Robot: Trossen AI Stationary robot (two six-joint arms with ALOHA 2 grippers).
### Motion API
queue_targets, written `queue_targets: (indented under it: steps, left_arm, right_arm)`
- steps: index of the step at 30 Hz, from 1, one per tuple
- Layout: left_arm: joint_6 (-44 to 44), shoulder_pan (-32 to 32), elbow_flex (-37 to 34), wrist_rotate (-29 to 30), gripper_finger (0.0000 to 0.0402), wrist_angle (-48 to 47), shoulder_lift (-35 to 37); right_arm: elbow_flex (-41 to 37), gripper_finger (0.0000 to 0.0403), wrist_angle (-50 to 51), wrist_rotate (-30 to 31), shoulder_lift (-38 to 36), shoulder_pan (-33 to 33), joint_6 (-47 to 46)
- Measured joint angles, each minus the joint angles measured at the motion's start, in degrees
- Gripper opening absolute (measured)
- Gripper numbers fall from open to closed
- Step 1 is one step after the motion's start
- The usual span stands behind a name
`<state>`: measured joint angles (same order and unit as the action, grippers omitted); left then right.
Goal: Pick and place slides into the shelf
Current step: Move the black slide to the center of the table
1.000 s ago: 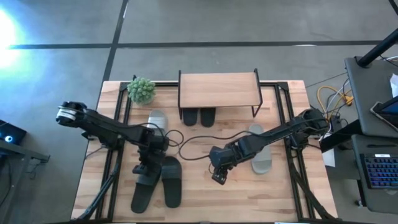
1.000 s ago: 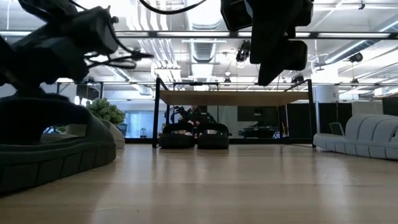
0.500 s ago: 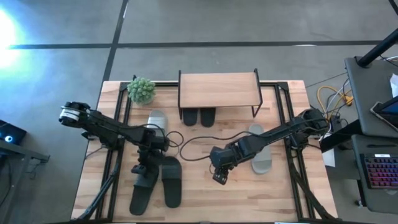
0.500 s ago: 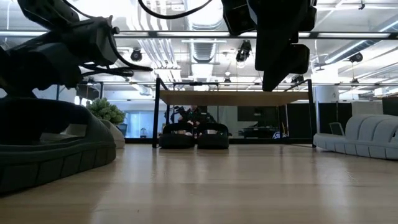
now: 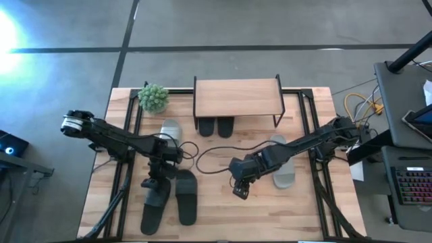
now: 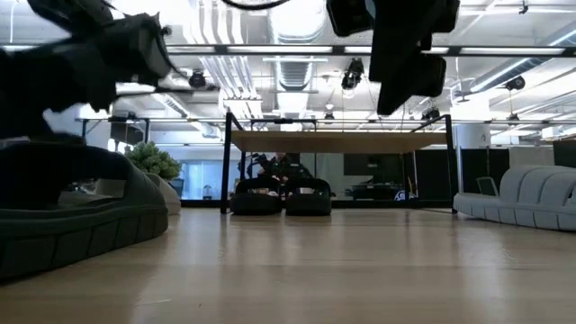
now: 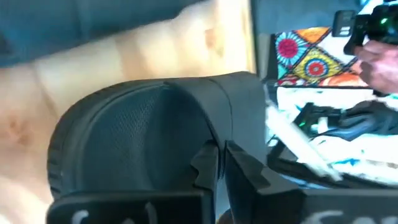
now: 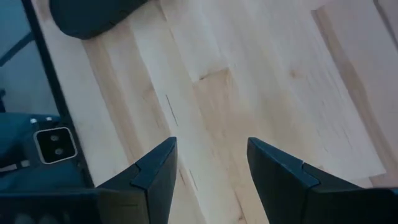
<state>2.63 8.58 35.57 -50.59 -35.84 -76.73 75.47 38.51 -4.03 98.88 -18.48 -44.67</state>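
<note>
Black slide [image 7: 143, 137], strap-close only from left wrist.

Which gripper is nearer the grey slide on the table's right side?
Right. The right gripper hangs just left of the grey slide; the left gripper is across the table, over a black slide.

Black slides [image 5: 168, 200]; grey slides [image 5: 282, 171]; light wood shelf [image 5: 237, 97].

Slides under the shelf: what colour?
Both slides under the shelf are black, clearest in the high view.
</note>
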Motion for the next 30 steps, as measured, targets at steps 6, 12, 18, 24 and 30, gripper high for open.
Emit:
queue_targets:
  steps: [6,12,18,24,30]
  left_arm:
    - [8.19,-0.04,7.14,-0.97,0.0001,-3.96,7.26]
    - [12.06,-1.24,16.02,-0.96,0.0,-3.19,7.45]
    - [9.7,-4.95,24.72,-1.14,0.0,4.68,-3.2]
    - [8.55,-8.02,33.58,-3.52,0.0,11.76,-18.99]
    - [5.51,-10.22,44.85,-6.03,0.0,13.72,-32.75]
  right_arm:
    - [-1.42,0.0187,2.01,2.55,-4.86,0.13,-0.53]
    - [-5.29,0.0187,6.85,4.23,-11.27,0.13,-3.53]
    - [-12.18,0.0187,7.98,6.22,-19.88,0.12,-9.3]
    - [-19.76,0.0187,8.48,8.19,-29.79,-0.05,-14.3]
    - [-24.03,0.0187,9.41,8.66,-35.92,-0.27,-15.4]
